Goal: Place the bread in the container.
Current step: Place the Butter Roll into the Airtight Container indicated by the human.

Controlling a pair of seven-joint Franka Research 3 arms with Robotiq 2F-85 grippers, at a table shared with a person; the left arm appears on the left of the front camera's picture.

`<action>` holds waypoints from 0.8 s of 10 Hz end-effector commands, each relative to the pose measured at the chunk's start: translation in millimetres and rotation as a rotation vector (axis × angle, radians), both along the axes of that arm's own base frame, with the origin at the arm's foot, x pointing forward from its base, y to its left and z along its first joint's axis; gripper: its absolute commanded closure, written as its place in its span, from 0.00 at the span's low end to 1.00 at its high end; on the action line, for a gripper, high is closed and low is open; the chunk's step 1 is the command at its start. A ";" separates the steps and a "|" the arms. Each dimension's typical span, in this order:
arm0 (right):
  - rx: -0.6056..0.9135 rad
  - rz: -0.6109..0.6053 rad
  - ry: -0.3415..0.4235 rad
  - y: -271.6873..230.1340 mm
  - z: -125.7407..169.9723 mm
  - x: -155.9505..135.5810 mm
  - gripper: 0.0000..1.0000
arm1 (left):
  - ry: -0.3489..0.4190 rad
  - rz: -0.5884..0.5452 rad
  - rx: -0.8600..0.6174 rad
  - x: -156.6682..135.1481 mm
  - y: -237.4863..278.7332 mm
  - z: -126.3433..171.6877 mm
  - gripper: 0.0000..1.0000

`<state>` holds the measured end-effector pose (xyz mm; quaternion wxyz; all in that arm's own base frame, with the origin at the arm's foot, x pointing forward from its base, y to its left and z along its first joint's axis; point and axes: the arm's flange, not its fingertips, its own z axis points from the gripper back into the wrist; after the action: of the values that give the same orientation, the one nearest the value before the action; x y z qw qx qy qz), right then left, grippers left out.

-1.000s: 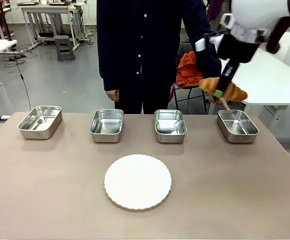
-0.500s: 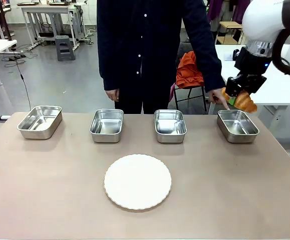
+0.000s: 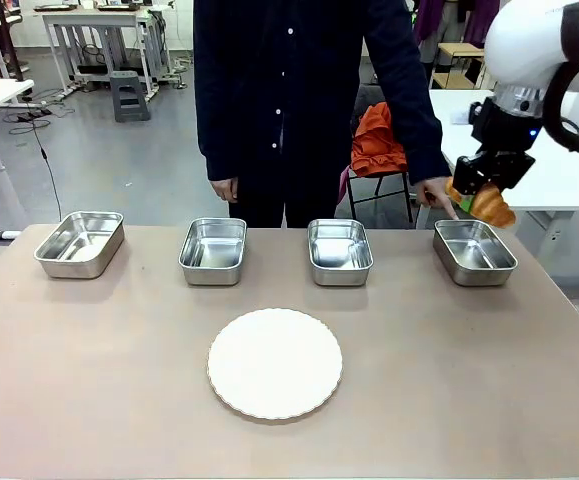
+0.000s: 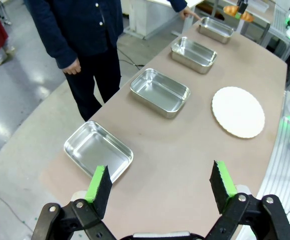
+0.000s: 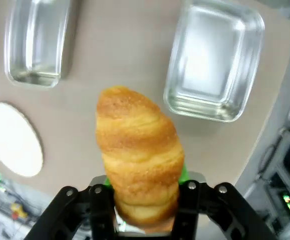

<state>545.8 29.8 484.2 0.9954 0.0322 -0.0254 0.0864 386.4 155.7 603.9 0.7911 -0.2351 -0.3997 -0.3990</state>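
- Bread hangs in the air above the far right edge of the table, clamped between the pads of the right tool, its ends pointing out to the sides.
- From the right wrist, the croissant lies across the closed jaws, gripped across its middle so an end sticks out on each side of the fingertips; that leaves it free to drop clear when released.
- Container at the right end of the row of four trays sits just below and slightly farther from the robot than the bread; it holds nothing.
- Person's hand points a finger down at that tray's far rim, apparently marking it as the target.
- Left tool hovers with jaws wide apart and nothing between them, over the opposite end of the table near the leftmost tray, well out of the way.
- Plate lies bare in the middle of the table.
- Judged step: carry over the tray, then lower and release.
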 end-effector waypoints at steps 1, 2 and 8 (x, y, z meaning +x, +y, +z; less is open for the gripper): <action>-0.017 -0.259 -0.013 -26.1 -22.5 34.3 0.58 | -0.003 -0.002 0.005 -0.8 0.4 0.7 0.00; -0.007 -0.272 -0.002 -32.3 -31.6 39.7 0.58 | -0.003 -0.002 0.005 -0.8 0.4 0.7 0.00; -0.074 -0.357 -0.005 -49.5 -101.6 75.8 0.58 | -0.003 -0.002 0.005 -0.8 0.4 0.7 0.00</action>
<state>612.8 -23.1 382.5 0.9970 0.0183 -0.0176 -0.0726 386.4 155.8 603.9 0.7911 -0.2351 -0.3997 -0.3989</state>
